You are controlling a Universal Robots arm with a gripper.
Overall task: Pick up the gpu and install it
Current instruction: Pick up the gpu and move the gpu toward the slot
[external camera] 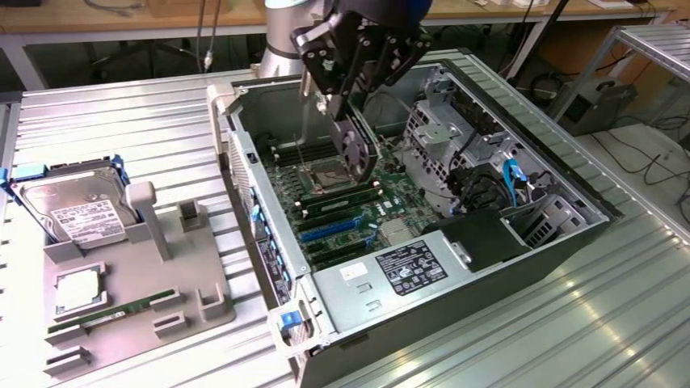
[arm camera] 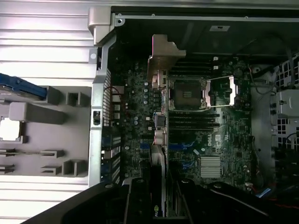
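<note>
Exterior view
End effector: the end effector (external camera: 347, 101) hangs over the open computer case (external camera: 561, 234), its fingers clamped on the graphics card (external camera: 358, 153).
Graphics card: it is held on edge, long side roughly level, its round fan facing sideways. It is inside the case opening and above the main board (external camera: 356, 218), probably so it clears the case walls.
Slots: the blue slots (external camera: 326, 232) lie bare, so the card does not look seated yet.
Worktop: on the ribbed metal worktop (external camera: 129, 121), a grey holder (external camera: 145, 279) beside the case carries a hard drive (external camera: 76, 212) and a green memory stick (external camera: 108, 312), each in its own cradle.

Wrist view
End effector: the dark fingers of the end effector (arm camera: 161, 205) grip the card's near end from both sides.
Graphics card: the graphics card (arm camera: 159, 154) is seen edge-on, with its silver bracket (arm camera: 161, 58) at the far end.
Board: the main board (arm camera: 205, 140) lies beyond the card, with the blue slots (arm camera: 180, 147) running crosswise to it.
Holder: the grey holder (arm camera: 46, 135) sits outside the case wall.
</note>
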